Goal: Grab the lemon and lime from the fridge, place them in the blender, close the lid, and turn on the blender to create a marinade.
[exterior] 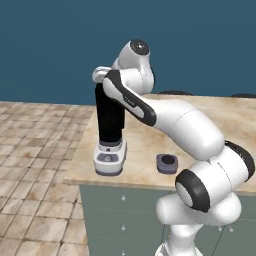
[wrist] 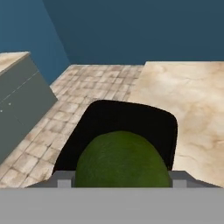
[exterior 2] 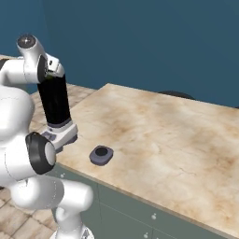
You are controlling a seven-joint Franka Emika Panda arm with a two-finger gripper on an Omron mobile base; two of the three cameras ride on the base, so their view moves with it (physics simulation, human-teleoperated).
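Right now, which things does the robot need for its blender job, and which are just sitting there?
Needed for the job:
- lime, green, held in the gripper over the open jar
- blender, black jar on a pale base
- lid, off, lying on the counter beside the blender

Just there:
- counter, marbled beige top
- green-grey cabinets under it
- tiled floor

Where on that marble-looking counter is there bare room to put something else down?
Most of the counter is bare: the whole stretch right of the lid, back to the blue wall. The crowded part is the left front corner, where the blender stands with the lid beside it, apart, and the arm over it.
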